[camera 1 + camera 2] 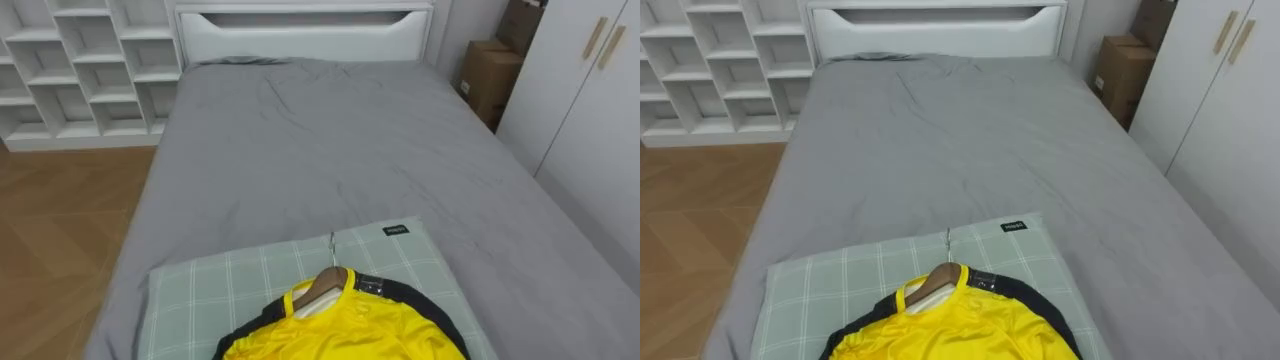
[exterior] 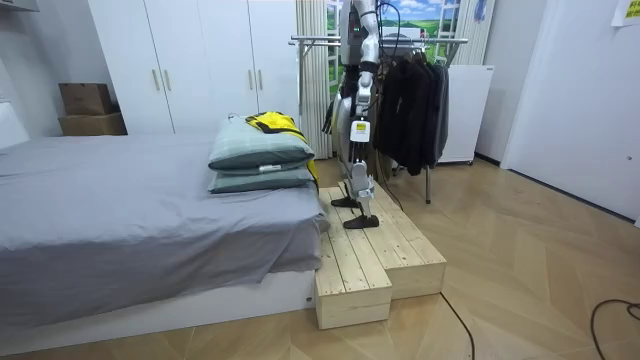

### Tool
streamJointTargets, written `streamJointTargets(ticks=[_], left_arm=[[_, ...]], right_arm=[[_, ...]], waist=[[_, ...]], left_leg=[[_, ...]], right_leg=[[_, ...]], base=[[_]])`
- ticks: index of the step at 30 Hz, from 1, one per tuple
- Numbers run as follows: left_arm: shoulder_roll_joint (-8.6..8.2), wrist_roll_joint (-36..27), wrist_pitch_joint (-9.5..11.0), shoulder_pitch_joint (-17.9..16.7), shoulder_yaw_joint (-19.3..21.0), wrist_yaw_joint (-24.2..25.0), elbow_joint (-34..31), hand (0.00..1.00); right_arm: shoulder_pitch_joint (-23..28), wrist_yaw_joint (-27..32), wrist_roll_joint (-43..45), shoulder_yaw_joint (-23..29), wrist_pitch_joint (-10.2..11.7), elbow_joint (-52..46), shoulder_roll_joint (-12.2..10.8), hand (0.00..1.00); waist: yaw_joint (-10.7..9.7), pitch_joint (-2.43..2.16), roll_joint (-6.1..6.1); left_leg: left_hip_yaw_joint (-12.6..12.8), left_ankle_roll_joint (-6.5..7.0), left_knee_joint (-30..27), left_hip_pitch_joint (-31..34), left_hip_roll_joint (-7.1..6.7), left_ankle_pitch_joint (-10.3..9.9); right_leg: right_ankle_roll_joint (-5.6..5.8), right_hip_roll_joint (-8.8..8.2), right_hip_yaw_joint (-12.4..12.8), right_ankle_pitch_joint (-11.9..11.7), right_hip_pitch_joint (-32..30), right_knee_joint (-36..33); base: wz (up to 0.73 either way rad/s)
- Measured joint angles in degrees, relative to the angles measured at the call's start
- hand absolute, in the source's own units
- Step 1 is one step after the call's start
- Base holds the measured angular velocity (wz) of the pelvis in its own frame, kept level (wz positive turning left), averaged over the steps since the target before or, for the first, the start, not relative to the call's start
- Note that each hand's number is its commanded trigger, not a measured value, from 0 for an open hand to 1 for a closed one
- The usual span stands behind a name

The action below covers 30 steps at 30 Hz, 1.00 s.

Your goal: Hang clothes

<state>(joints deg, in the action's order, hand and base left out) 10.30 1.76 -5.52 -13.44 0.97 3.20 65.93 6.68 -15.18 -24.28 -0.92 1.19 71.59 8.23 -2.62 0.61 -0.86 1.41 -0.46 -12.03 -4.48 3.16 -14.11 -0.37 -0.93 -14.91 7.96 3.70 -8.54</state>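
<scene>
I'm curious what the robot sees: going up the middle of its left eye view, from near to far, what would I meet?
Yellow shirt → wooden hanger → grey bedsheet → white headboard.

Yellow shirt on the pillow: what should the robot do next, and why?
Probably reach down and take the wooden hanger by its metal hook. The yellow shirt already sits on it, lying on the green checked pillow right before the robot, and the clothes rack stands behind it.
</scene>
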Motion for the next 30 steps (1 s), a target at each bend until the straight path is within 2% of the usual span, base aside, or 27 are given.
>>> streamJointTargets(ticks=[10, 16, 30], left_arm=[[-0.04, 0.1, 0.3, -0.2, 0.2, -0.4, 0.0, 0.0], [-0.16, 0.1, 0.5, -0.2, 0.2, -1.6, -0.1, 0.0], [-0.65, -1.1, 0.6, -0.1, 0.1, -4.3, 0.5, 0.0]], right_arm=[[-0.4, 0.1, 0.7, 0.0, 0.0, 0.0, 0.0, 0.0], [-0.2, 0.2, 0.8, 0.0, 0.0, 0.0, 0.0, 0.0], [-0.3, 0.2, 0.0, 0.0, 0.0, 1.4, 0.0, 0.0]], waist=[[0.0, -0.16, 0.04], [0.0, -0.34, 0.31], [-0.1, -0.2, 0.63]], left_leg=[[-0.2, -0.01, 0.0, -0.1, -0.04, 0.0], [-0.3, -0.02, 0.1, -0.1, -0.07, 0.0], [-0.4, -0.01, 0.3, -0.2, -0.27, 0.0]], right_leg=[[0.06, 0.13, 0.7, 0.3, 0.2, 0.0], [0.01, 0.37, 2.0, 0.3, 0.2, 0.0], [0.05, 0.24, 1.9, 0.3, 0.3, 0.2]], base=[[0.0], [0.0], [0.0]])
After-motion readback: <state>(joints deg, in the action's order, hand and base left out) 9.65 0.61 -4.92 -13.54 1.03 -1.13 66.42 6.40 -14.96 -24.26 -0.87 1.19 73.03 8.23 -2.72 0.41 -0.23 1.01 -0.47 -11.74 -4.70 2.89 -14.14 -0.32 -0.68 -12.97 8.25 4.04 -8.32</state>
